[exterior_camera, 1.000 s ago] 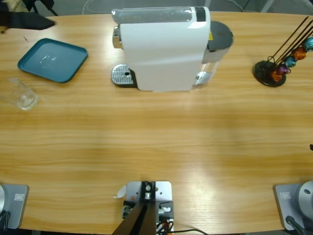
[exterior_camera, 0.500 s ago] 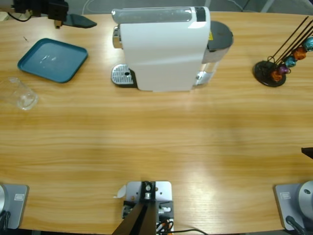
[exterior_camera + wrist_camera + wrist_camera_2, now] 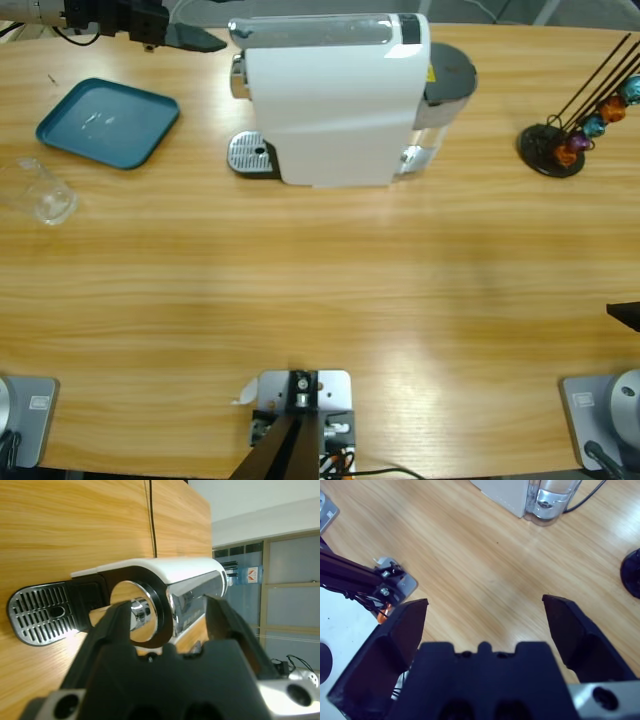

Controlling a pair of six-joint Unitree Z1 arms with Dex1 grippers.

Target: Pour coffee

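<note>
The right gripper [image 3: 482,617] is nearest, low at the right edge of the wooden table [image 3: 320,290]. Its jaws are spread wide and hold nothing; bare wood lies under them.

Farther back on the left stands a clear drinking glass [image 3: 42,192]. Something pale sits at its bottom, but I cannot tell if it is the coffee (it is too faint to be sure). Just behind the glass lies a teal tray [image 3: 108,122] with only a few shiny specks on it.

In the middle is the white coffee machine [image 3: 335,95], with its metal drip grate [image 3: 250,153] on its left side and nothing standing on the grate. At the far right is a black capsule stand [image 3: 560,145] holding small shiny capsules [image 3: 592,128].

Farthest back, at the far left, the left gripper [image 3: 165,612] points at the machine's spout end. Its jaws are open with nothing between them.
</note>
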